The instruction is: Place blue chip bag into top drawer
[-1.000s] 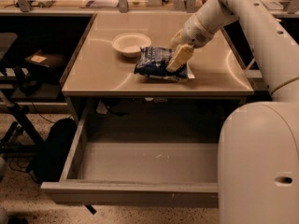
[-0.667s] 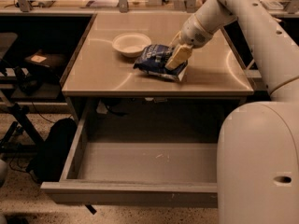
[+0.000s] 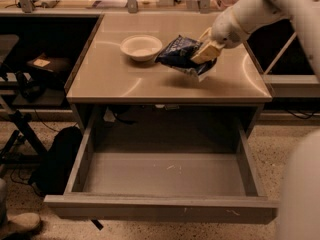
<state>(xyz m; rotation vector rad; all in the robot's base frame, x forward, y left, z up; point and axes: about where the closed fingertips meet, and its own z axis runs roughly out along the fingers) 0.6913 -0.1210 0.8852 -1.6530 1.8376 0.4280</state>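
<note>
The blue chip bag [image 3: 179, 55] sits tilted above the worktop [image 3: 125, 81], its long axis running from upper left, near the bowl [image 3: 141, 47], down to the lower right. The white edge hangs at the lower right corner and a shadow lies on the surface below. The end effector [image 3: 206, 51] is at the right half of the bag, closed on the foil, with the arm reaching in from the upper right. The left end of the bag sticks out free, just beside the bowl's rim. Below, the top drawer [image 3: 160, 210] stands pulled out wide, its flat grey floor showing with a couple of pale scuffs. What the bowl holds, I cannot tell.
</note>
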